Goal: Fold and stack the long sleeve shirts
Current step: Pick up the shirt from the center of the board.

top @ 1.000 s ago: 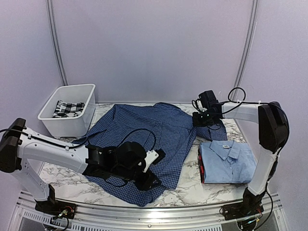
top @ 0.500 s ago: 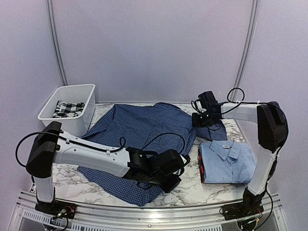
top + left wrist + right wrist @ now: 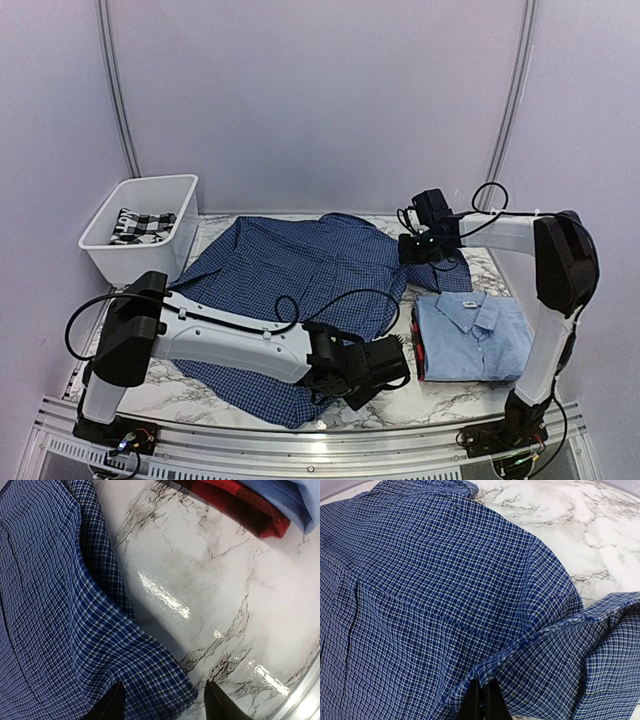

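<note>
1. While the right gripper (image 3: pixel 481 700) keeps its jaws closed on a fold by the far shoulder of the dark blue fine-checked button-up shirt (image 3: pixel 290 265), which lies spread on the marble worktop (image 3: pixel 200 580), the left gripper (image 3: pixel 165 692) should lower its open jaws squarely over the near hem corner.
2. Beside it, the plain light blue collared shirt (image 3: pixel 470 335) lies folded.
3. Compared with a second ago, the left gripper sits much further right; the right gripper is unchanged.

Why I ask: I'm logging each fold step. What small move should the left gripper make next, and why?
Probably lower the left gripper and close it on the near hem corner of the dark blue shirt. Its jaws stand open with that corner lying between them, and the right gripper looks pinched on the shirt's far shoulder seam, so both ends would then be held for a fold.
</note>
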